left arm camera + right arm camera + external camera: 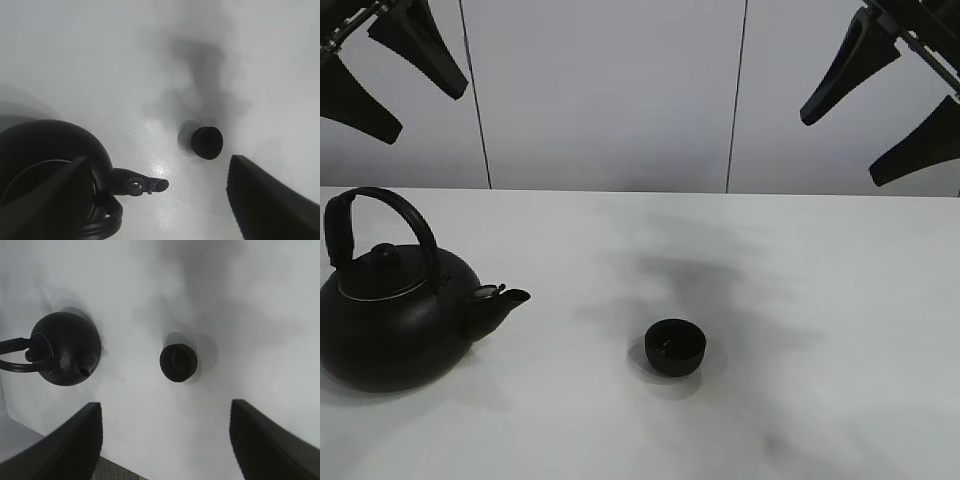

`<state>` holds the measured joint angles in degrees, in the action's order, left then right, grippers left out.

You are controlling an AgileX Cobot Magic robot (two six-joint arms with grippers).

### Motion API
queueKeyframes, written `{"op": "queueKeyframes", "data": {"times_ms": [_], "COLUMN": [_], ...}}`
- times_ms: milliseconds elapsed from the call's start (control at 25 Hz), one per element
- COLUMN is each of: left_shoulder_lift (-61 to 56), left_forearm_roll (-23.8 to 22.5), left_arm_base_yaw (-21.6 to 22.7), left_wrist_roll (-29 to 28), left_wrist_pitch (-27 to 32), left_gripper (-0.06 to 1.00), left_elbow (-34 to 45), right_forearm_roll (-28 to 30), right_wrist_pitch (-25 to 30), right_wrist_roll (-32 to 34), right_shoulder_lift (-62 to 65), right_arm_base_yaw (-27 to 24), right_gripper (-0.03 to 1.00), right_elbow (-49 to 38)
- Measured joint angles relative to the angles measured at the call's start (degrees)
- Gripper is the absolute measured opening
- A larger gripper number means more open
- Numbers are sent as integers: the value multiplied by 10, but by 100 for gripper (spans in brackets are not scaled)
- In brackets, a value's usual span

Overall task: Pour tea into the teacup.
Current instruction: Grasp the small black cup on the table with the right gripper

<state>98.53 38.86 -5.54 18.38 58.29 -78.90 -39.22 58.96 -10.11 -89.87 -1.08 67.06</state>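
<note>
Both released, left pincer (428,113) and right pincer (840,150) above white table (820,300) with teapot (390,320), teacup (675,347); panelled wall (610,90).

Small teacup (675,347) with a matt black finish, smooth outside. Large teapot (390,330) in dull black, metal-like, with a faint sheen on its lid rim and spout tip. Smooth white table (840,320), slightly glossy, with soft highlights

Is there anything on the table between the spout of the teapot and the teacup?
Nothing: between the teapot spout and the teacup there is only bare white table, as the exterior high view shows.
</note>
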Motion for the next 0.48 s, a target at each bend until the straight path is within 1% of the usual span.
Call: {"op": "queueKeyframes", "data": {"times_ms": [200,280,360,480], "left_shoulder_lift": [0,0,0,0], "left_forearm_roll": [0,0,0,0], "left_arm_base_yaw": [0,0,0,0], "left_wrist_roll": [0,0,0,0], "left_wrist_pitch": [0,0,0,0], "left_gripper": [54,54,54,54], "left_elbow": [0,0,0,0], "right_forearm_roll": [0,0,1,4], "right_wrist_pitch": [1,6,23,62], "right_wrist_roll": [-1,-12,-33,-63], "right_shoulder_lift": [0,0,0,0], "right_arm_base_yaw": [0,0,0,0], "right_gripper": [49,49,49,49], "right_elbow": [0,1,9,46]}}
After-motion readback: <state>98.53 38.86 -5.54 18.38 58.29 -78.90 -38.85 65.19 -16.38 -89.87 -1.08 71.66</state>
